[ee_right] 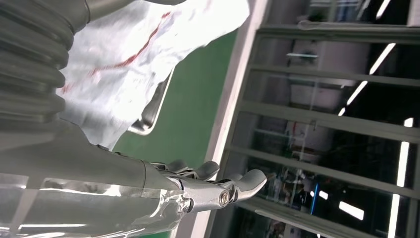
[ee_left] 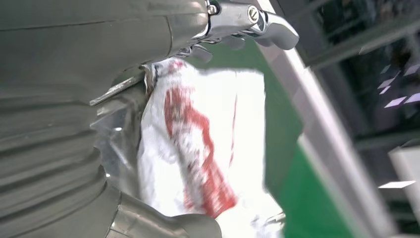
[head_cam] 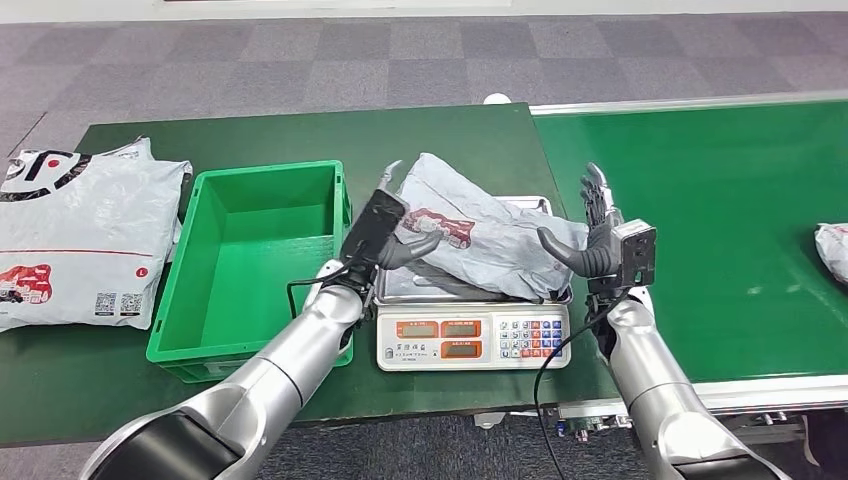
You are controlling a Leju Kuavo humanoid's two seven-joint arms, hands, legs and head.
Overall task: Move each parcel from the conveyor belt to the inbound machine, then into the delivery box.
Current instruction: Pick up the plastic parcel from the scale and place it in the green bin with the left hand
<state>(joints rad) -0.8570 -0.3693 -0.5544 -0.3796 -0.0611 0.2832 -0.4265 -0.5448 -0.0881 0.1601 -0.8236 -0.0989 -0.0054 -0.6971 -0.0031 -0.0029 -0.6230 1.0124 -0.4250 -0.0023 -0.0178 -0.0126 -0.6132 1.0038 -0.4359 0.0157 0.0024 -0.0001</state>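
Head view: our left hand (head_cam: 385, 235) touches the grey parcel (head_cam: 480, 235) on the scale (head_cam: 473, 338), though whether it grips we cannot tell. Our right hand (head_cam: 598, 238) stands released beside it. Around them lie a green crate (head_cam: 255, 262), green tabletop (head_cam: 150, 380), conveyor belt (head_cam: 700, 210), and grey carpet (head_cam: 250, 70).

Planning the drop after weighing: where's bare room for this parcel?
The bin is bare inside, between the flat parcels and the scale. The belt is bare up to a parcel at its far right. Crowded: the scale pan, with both hands flanking the parcel.
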